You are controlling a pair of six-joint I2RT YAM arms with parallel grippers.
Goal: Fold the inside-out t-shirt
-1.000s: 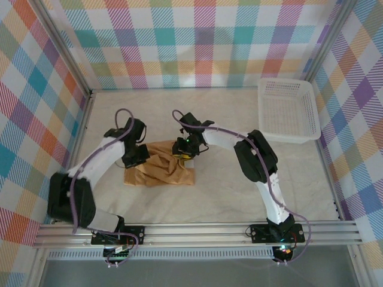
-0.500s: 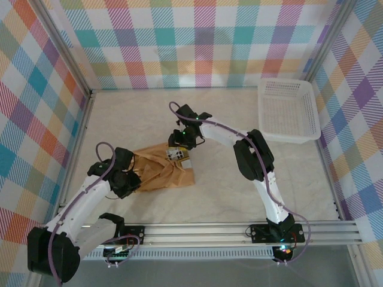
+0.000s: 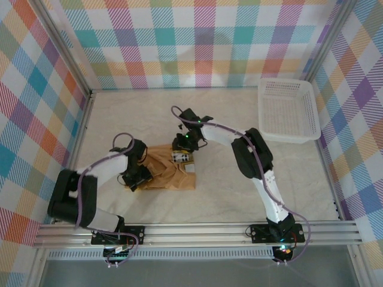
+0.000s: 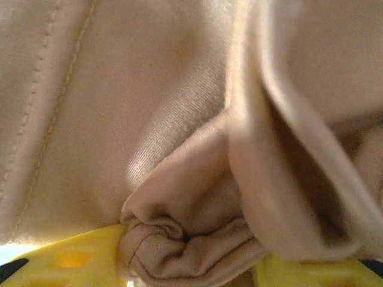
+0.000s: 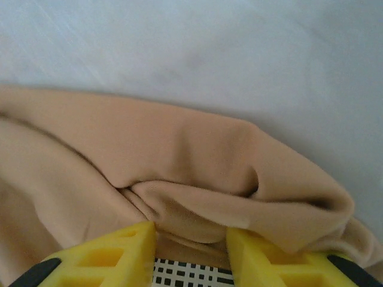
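- Swinging back in, my left gripper [image 3: 136, 176] is sitting on the inside-out t-shirt [image 3: 167, 174], bunched mid-table
- Its jaws are standing apart, cloth loose between
- My right gripper [image 3: 181, 156] is touching a fold; I cannot tell if it is pinching
- Pulling now could be letting cloth slip out

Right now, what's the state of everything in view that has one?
t-shirt: rumpled, loosely folded heap lying on the table, not flat.
left claw: jaws apart, bunched shirt fabric between them; grip unclear.
right claw: jaws apart, a shirt fold between them; grip unclear.
basket: upright in the far right corner, looks empty.
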